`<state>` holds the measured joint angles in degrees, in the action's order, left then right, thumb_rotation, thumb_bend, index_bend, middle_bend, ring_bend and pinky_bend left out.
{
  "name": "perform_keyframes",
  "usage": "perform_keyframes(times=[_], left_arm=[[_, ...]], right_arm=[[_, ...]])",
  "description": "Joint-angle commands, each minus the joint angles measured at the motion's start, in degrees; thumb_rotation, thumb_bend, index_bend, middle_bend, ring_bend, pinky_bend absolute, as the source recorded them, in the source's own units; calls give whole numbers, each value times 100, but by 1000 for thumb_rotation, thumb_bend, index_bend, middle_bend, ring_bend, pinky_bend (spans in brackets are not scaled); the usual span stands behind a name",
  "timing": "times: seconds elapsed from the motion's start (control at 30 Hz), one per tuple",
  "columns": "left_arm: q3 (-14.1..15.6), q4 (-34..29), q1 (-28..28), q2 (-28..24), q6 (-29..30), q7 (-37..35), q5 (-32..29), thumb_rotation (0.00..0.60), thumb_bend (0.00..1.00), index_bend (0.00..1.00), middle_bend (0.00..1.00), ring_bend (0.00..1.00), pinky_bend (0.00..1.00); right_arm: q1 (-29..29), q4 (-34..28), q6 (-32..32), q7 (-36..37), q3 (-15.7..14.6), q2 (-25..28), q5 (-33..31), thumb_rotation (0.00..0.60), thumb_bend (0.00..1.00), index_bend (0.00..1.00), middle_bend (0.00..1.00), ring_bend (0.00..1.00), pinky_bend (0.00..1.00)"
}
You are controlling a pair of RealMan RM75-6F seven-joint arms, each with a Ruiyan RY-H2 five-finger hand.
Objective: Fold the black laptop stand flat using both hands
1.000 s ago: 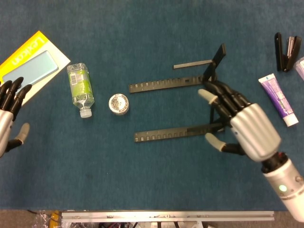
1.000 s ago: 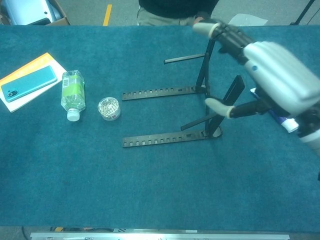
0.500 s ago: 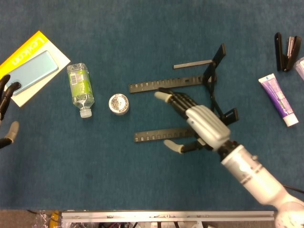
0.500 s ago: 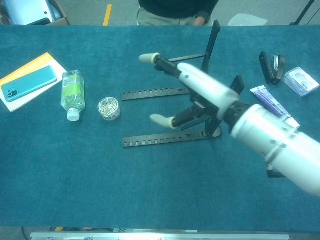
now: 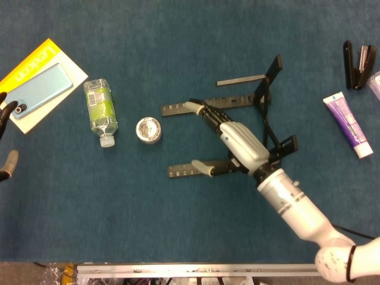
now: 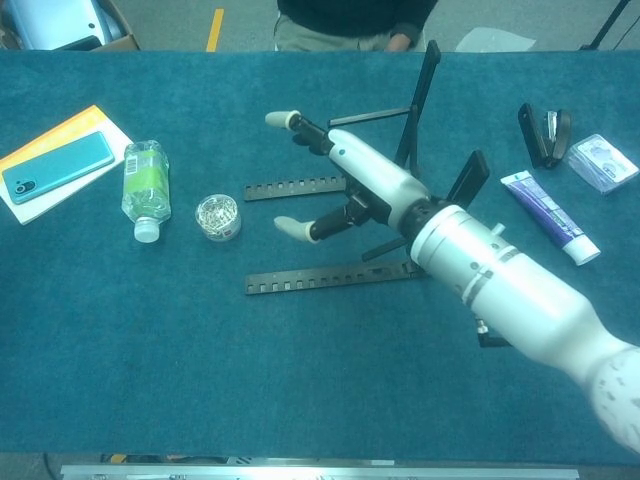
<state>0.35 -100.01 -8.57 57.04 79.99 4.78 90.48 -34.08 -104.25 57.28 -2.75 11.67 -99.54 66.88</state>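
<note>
1. Presently the black laptop stand (image 5: 237, 133) sits unfolded, its supports upright, at three o'clock of the surface's (image 5: 178, 237) centre.
2. Our right hand (image 5: 228, 142) hovers open over the slotted rails (image 6: 320, 186); we should press one rail down.
3. Our left hand (image 5: 5, 139), open at nine o'clock, must come across to lower the supports.

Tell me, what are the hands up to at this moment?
Right hand open, fingers spread above the laptop stand, holding nothing. Left hand barely in view at the edge. Stand's uprights raised, not folded. Small tin sits beside the rails.
</note>
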Motion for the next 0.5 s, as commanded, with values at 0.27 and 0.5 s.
perform_keyframes(times=[0.27, 0.5], left_arm=[[3, 163, 20, 8, 40, -180, -41, 600, 403, 0, 0, 0, 0], [0, 262, 35, 15, 63, -268, -76, 600, 403, 0, 0, 0, 0]], right_arm=[[-197, 706, 122, -87, 239, -401, -161, 600, 243, 0, 0, 0, 0], [-294, 1082, 162, -90, 338, -589, -185, 600, 244, 0, 0, 0, 0]])
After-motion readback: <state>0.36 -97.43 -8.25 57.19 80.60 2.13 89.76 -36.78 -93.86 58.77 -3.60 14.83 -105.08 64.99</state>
